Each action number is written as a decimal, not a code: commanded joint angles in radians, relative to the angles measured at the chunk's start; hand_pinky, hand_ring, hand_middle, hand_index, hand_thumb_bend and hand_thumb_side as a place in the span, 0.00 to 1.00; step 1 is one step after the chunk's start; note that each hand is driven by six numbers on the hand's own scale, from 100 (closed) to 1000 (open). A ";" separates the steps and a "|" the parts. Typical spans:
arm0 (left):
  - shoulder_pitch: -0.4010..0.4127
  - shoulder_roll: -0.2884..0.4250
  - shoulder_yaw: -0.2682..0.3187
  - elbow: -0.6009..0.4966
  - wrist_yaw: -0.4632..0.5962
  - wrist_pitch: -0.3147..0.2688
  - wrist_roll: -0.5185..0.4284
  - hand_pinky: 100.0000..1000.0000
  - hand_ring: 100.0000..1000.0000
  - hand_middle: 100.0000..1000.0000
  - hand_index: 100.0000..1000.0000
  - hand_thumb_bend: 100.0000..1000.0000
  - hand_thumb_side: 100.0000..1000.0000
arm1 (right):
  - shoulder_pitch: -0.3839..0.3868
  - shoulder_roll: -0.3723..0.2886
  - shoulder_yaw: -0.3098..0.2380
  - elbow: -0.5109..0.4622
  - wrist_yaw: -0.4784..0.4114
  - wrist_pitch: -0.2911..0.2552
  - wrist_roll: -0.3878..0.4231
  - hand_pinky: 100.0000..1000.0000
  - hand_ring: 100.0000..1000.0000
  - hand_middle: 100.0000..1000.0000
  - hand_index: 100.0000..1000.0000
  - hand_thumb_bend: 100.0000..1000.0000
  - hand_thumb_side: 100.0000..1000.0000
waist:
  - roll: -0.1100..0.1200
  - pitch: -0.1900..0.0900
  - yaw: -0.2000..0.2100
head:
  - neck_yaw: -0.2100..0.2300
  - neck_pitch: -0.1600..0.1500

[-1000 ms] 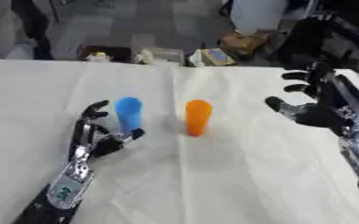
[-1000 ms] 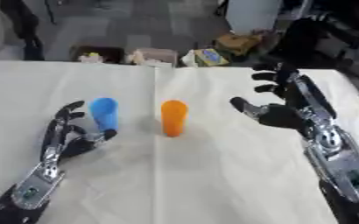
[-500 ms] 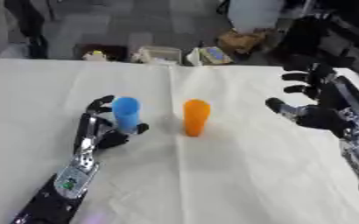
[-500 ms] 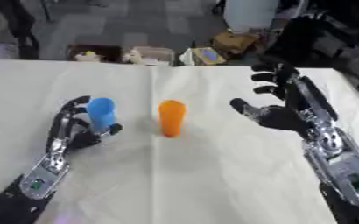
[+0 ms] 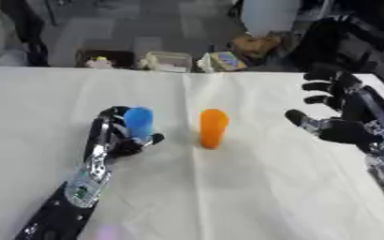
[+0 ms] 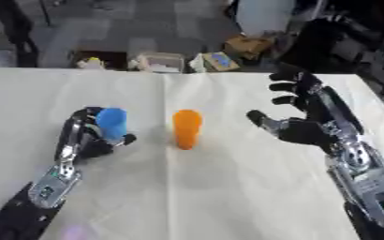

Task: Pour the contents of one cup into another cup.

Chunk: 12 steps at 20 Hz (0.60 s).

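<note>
A blue cup (image 5: 139, 123) stands upright on the white table, left of centre. My left hand (image 5: 113, 138) is curled round it, fingers behind and thumb in front. An orange cup (image 5: 213, 127) stands upright at the table's middle, a short way right of the blue one, with nothing touching it. My right hand (image 6: 306, 123) hovers to the right of the orange cup, fingers spread and straight, palm turned toward it, holding nothing.
The white cloth (image 5: 228, 197) covers the table and has a crease running down its middle. Beyond the far edge lie boxes and packets (image 5: 166, 61) on the floor, and dark equipment (image 5: 343, 33) stands at the upper right.
My left hand has closed in round the blue cup, which has shifted slightly. The right hand has barely moved. The view has tilted a little.
</note>
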 commanded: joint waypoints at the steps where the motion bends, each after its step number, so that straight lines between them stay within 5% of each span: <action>1: -0.012 -0.003 0.006 -0.003 0.036 -0.021 0.001 0.16 0.35 0.32 0.55 0.85 0.09 | -0.017 -0.013 -0.007 -0.019 -0.008 0.000 0.002 0.69 0.78 0.76 0.90 0.53 0.00 | 0.002 -0.012 -0.002 | 0.002 -0.008; 4: -0.002 0.002 0.007 -0.029 0.080 -0.035 0.017 0.07 0.26 0.21 0.47 0.67 0.01 | -0.018 -0.013 -0.008 -0.014 -0.010 0.003 -0.004 0.68 0.76 0.75 0.90 0.53 0.00 | 0.004 -0.014 0.000 | -0.001 -0.007; 12: 0.026 0.036 0.003 -0.186 0.155 -0.019 0.109 0.00 0.16 0.10 0.39 0.51 0.00 | -0.028 -0.014 -0.010 0.019 -0.017 0.008 -0.039 0.64 0.68 0.70 0.88 0.52 0.00 | 0.009 -0.017 0.017 | -0.010 -0.009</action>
